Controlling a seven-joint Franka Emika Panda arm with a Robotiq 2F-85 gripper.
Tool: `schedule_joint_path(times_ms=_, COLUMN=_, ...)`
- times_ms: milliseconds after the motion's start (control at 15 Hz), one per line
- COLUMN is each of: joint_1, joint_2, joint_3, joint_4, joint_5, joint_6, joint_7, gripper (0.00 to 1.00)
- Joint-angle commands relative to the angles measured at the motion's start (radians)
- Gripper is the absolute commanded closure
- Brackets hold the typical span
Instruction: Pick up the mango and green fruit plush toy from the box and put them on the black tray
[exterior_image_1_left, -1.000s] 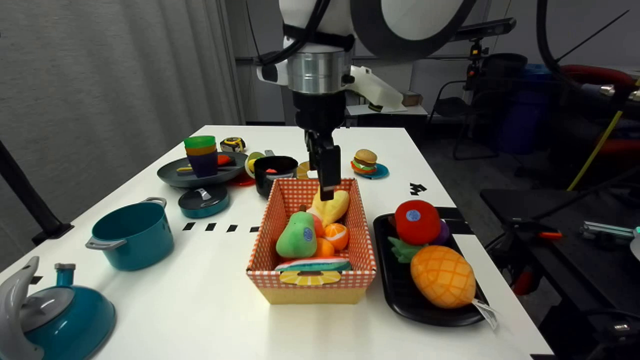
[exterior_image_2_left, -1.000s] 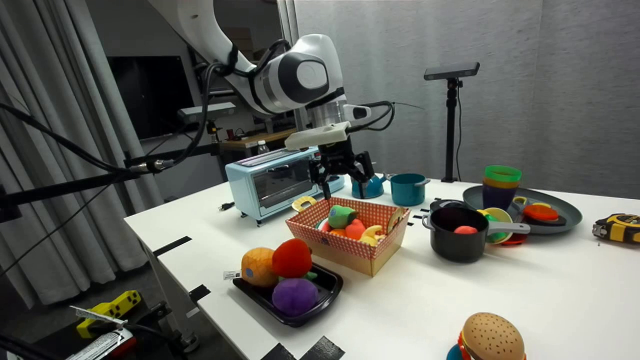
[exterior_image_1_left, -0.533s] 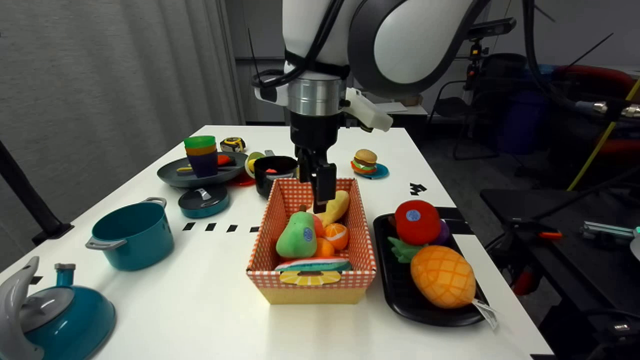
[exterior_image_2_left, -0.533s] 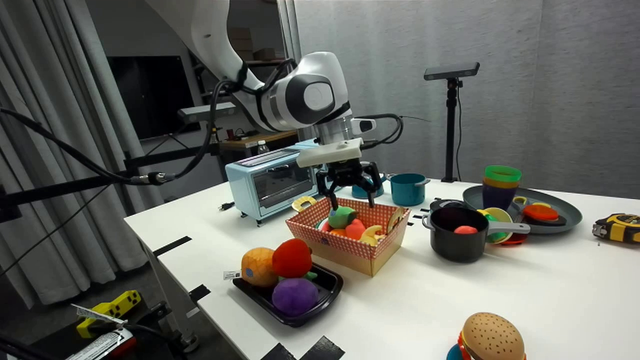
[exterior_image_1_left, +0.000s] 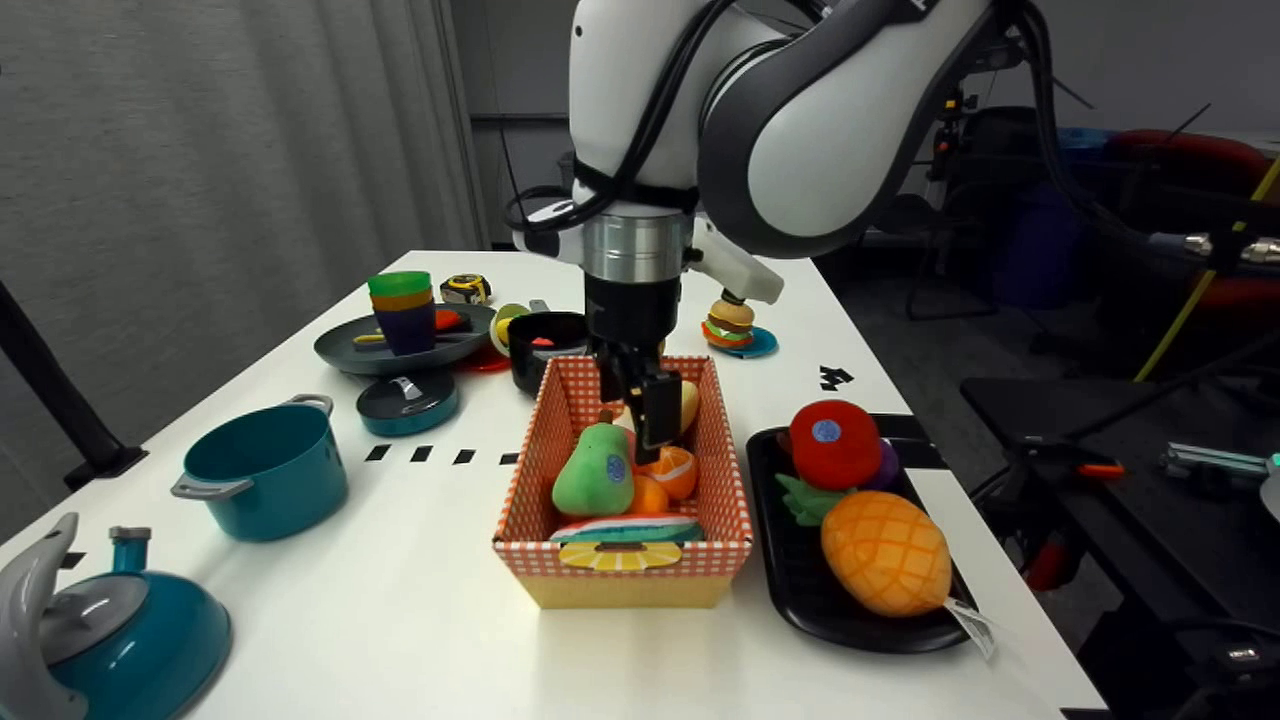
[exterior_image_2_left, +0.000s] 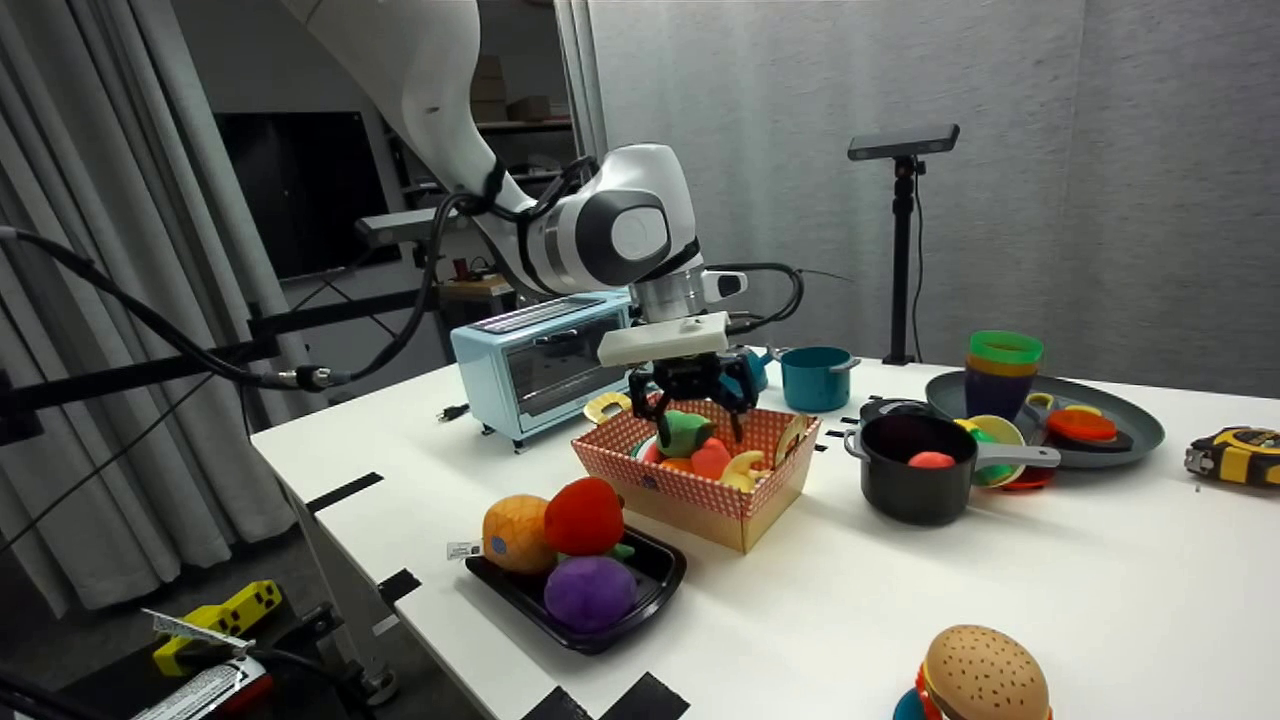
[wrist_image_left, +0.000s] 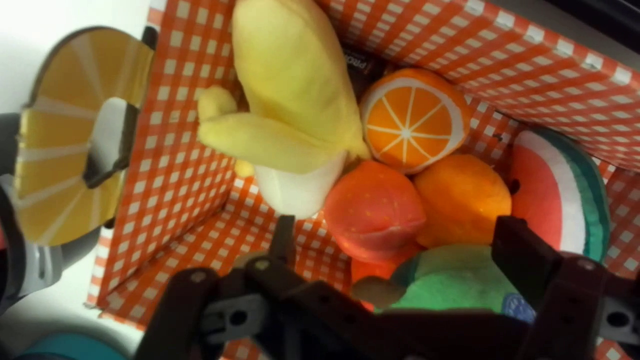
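The green fruit plush toy (exterior_image_1_left: 592, 475), pear-like, lies in the chequered box (exterior_image_1_left: 630, 592); it also shows in the wrist view (wrist_image_left: 450, 280), partly hidden by my gripper. My gripper (wrist_image_left: 397, 225) is open and empty, pointing down over the fruits. In an exterior view, the gripper (exterior_image_2_left: 700, 437) has its fingertips on either side of the green toy's upper part, apparently not closed on it. A pinkish-red fruit (wrist_image_left: 375, 205) and an orange fruit (wrist_image_left: 460, 200) lie beside it; I cannot tell which is the mango. The black tray (exterior_image_1_left: 790, 570) stands beside the box.
The tray holds a red fruit (exterior_image_1_left: 835, 445), a pineapple-like orange fruit (exterior_image_1_left: 887, 553) and a purple fruit (exterior_image_2_left: 590, 593). The box also holds a peeled banana (wrist_image_left: 295, 75), an orange slice (wrist_image_left: 412, 120) and a watermelon slice (wrist_image_left: 555, 195). A toaster oven (exterior_image_2_left: 560, 370) and black pot (exterior_image_2_left: 915, 480) stand nearby.
My gripper has come down from above the box, its fingertips now near rim height. It stays open. The fruits, box and tray have not moved.
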Motion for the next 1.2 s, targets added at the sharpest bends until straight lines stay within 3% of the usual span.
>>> schedule_joint_path(times_ms=0, joint_1=-0.033, joint_2=0.037, joint_3=0.029, joint_4=0.01, joint_5=-0.01, joint_6=0.032, joint_7=-0.039, gripper=0.0)
schedule_joint_path(times_ms=400, joint_1=-0.042, joint_2=0.095, joint_3=0.035, joint_4=0.052, joint_5=-0.01, joint_6=0.021, joint_7=-0.052, gripper=0.0)
schedule_joint_path(times_ms=467, joint_1=-0.041, joint_2=0.102, joint_3=0.036, joint_4=0.057, joint_5=-0.012, joint_6=0.024, joint_7=-0.048, gripper=0.25)
schedule_joint_path(times_ms=533, joint_1=-0.035, joint_2=0.106, joint_3=0.032, joint_4=0.061, joint_5=-0.02, joint_6=0.024, joint_7=-0.042, gripper=0.26)
schedule_joint_path(times_ms=1133, joint_1=-0.027, joint_2=0.067, joint_3=0.022, joint_4=0.049, joint_5=-0.047, joint_6=0.01, joint_7=-0.028, gripper=0.94)
